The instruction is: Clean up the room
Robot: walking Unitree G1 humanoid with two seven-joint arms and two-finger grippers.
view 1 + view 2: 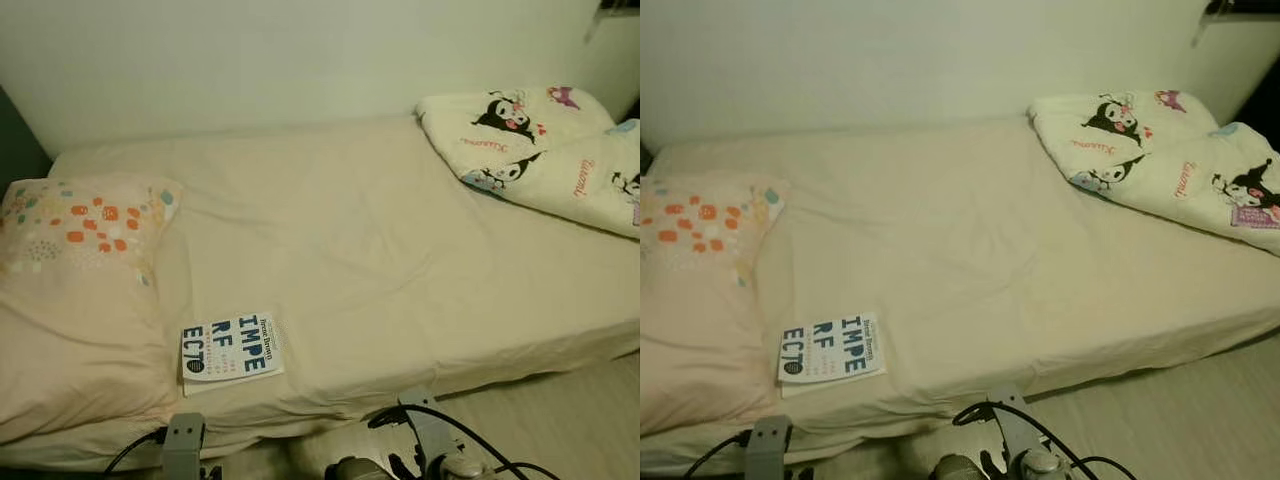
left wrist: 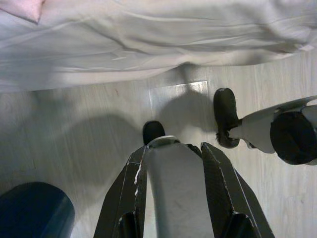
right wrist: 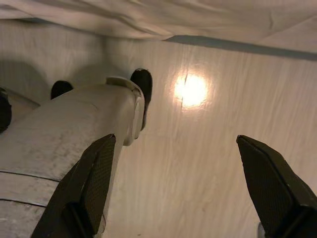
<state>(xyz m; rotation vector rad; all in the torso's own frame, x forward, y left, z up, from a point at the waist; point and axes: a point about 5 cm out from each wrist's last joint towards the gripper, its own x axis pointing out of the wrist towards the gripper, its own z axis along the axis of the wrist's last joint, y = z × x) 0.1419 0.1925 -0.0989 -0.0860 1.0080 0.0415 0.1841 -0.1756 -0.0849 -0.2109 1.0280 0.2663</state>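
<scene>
**Presently: bed, book, idle grippers**

Bed: cream sheet. Book: flat on the near edge, just beside the patterned pillow. Folded cartoon quilt: far right corner. Left gripper: fingers apart, over floor. Right gripper: fingers wide apart, over floor.

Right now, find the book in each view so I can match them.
Left eye view: book lies low and left of centre, near the bed's front edge, beside the pillow.
Right eye view: same book, further left in the picture, again beside the pillow.
Left wrist view: not in it; floor and the sheet's hanging edge.
Right wrist view: not in it; floor and sheet.
Shared landmark: the cream sheet.
</scene>
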